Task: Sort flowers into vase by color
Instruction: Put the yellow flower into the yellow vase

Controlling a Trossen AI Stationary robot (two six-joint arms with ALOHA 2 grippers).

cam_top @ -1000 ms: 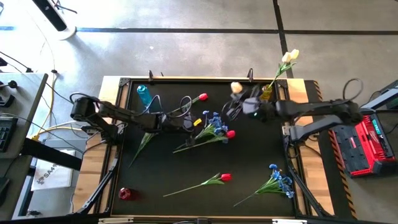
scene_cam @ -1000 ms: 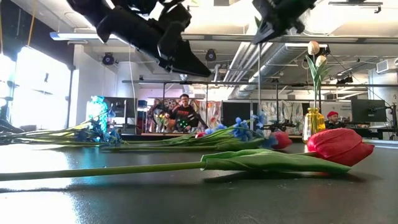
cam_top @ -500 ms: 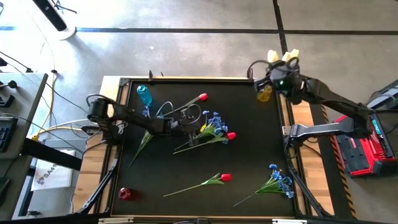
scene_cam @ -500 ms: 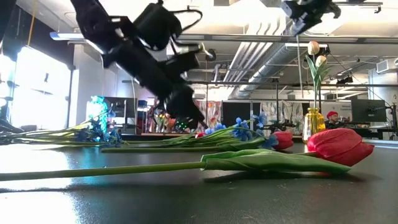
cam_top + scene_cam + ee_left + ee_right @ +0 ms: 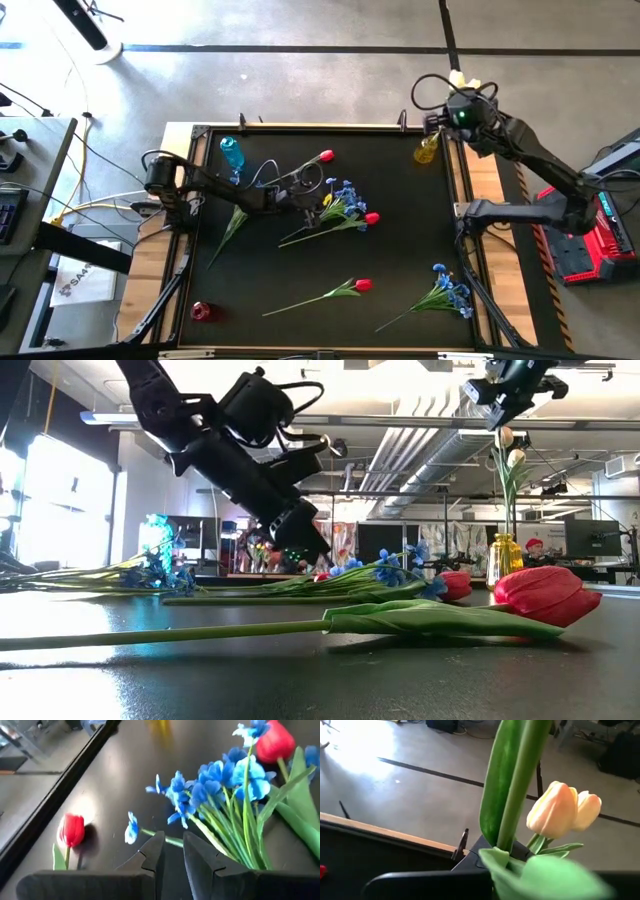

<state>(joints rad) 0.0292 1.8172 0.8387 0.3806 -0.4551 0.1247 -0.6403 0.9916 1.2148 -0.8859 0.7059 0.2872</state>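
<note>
Reaching high over the yellow vase point(image 5: 427, 149), right gripper point(image 5: 458, 98) clamping a smooth cream tulip point(image 5: 553, 809) stem.
Hovering low, left gripper point(image 5: 171, 851) narrowly parted beside frilly blue blossoms point(image 5: 215, 777).

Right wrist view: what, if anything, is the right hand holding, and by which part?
A flower, held by its green stem, which is clamped in the shut right hand near the yellow vase. The bloom on that stem is out of view.

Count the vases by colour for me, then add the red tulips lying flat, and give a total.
Blue vase: 1
Yellow vase: 1
Red vase: 1
Red tulips lying flat: 3
Total: 6
</note>
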